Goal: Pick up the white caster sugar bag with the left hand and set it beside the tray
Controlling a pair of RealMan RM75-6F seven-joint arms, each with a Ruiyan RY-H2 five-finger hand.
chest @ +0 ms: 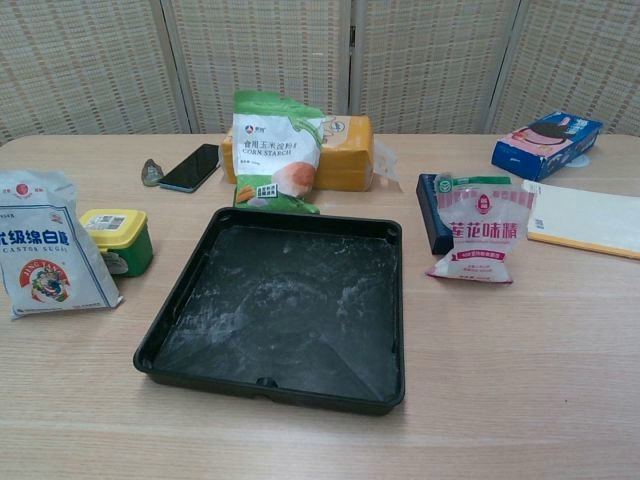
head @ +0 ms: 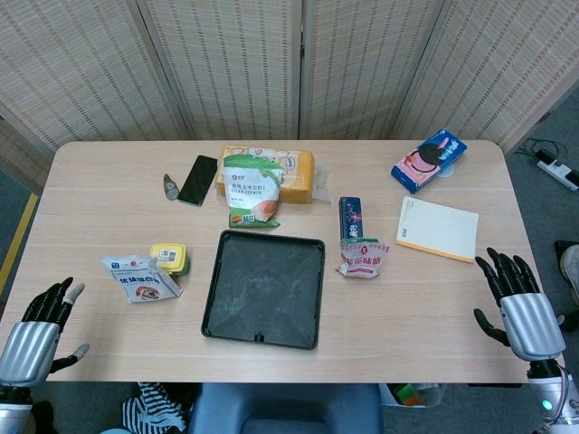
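Observation:
The white caster sugar bag point(head: 139, 277) stands on the table left of the black tray point(head: 217, 298), with blue print on its front; in the chest view the caster sugar bag point(chest: 42, 245) shows at the far left, apart from the tray point(chest: 170, 325). My left hand point(head: 41, 330) hovers at the table's front left corner, fingers spread, holding nothing, below and left of the bag. My right hand point(head: 518, 303) is at the front right edge, fingers apart and empty. Neither hand shows in the chest view.
A yellow-lidded green tub point(head: 169, 258) sits just right of the sugar bag. Behind the tray stand a corn starch bag point(head: 251, 190) and an orange box point(head: 294, 174). A phone point(head: 198, 180), a pink-white bag point(head: 363, 258), a notepad point(head: 438, 228) and a blue biscuit pack point(head: 429, 160) lie around.

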